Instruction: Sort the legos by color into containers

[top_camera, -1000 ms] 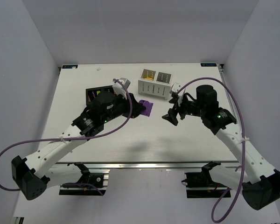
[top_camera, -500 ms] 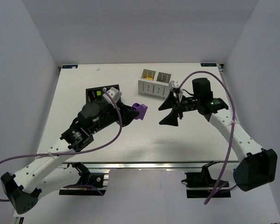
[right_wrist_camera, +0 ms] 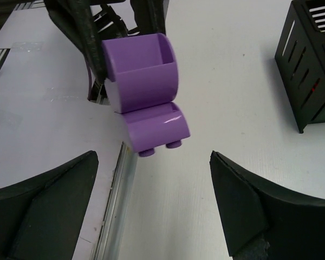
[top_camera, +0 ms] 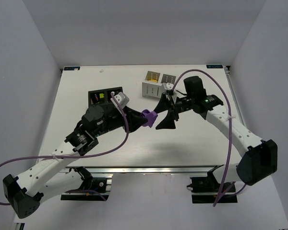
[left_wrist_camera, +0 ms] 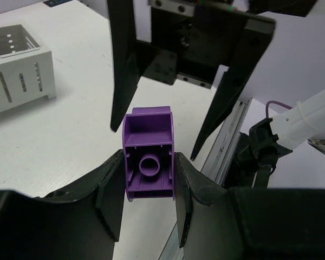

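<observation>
My left gripper is shut on a purple brick and holds it above the table's middle. In the left wrist view the brick sits between my fingers, hollow underside toward the camera. My right gripper is open wide just right of the brick and faces it. In the right wrist view the brick hangs in front of the open fingers, apart from them. The black box holds red and green bricks. The white box holds yellow bricks in its left cell.
The white box also shows at the left of the left wrist view, the black box at the right edge of the right wrist view. The table's metal front rail runs below both arms. White walls enclose the table.
My left gripper has kept the purple brick off the table and moved it a little. My right gripper has stayed wide open and moved left toward the brick.
</observation>
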Controlling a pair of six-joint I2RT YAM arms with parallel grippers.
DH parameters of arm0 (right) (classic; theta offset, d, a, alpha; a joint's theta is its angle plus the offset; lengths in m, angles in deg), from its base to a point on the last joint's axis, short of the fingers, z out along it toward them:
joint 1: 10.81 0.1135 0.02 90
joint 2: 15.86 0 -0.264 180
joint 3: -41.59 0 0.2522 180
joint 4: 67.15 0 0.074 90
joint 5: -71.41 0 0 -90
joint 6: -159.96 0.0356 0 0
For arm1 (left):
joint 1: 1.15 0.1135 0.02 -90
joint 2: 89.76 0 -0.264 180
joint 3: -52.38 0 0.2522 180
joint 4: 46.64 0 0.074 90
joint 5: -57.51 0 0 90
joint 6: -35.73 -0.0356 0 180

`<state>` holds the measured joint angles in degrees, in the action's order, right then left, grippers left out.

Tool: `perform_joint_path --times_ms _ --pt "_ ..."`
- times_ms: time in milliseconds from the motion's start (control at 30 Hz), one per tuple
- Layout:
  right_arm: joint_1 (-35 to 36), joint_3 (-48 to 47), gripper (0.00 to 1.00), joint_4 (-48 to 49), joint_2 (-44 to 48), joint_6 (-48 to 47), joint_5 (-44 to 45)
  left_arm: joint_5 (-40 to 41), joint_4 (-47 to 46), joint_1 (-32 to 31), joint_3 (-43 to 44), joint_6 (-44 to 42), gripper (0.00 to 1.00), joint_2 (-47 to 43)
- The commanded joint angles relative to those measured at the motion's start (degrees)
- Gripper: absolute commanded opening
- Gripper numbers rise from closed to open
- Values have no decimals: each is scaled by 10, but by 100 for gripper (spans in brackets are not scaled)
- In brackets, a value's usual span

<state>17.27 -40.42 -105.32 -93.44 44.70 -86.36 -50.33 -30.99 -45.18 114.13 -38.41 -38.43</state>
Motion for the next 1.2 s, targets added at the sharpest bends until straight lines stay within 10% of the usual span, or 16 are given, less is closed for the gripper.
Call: perform_joint_path --times_ms 0,733,933,1167 --pt "11 -30 89 3 -4 5 -3 -35 -35 2 -8 -5 0 -1" --pt "22 -48 38 -28 -29 -18 -28 -51 -42 2 -4 -2 0 17" --pt "22 -58 0 -49 -33 -37 4 -36 -29 2 17 -19 0 21" --pt "15 -49 0 -83 -42 -72 90 62 28 2 74 -65 0 7"
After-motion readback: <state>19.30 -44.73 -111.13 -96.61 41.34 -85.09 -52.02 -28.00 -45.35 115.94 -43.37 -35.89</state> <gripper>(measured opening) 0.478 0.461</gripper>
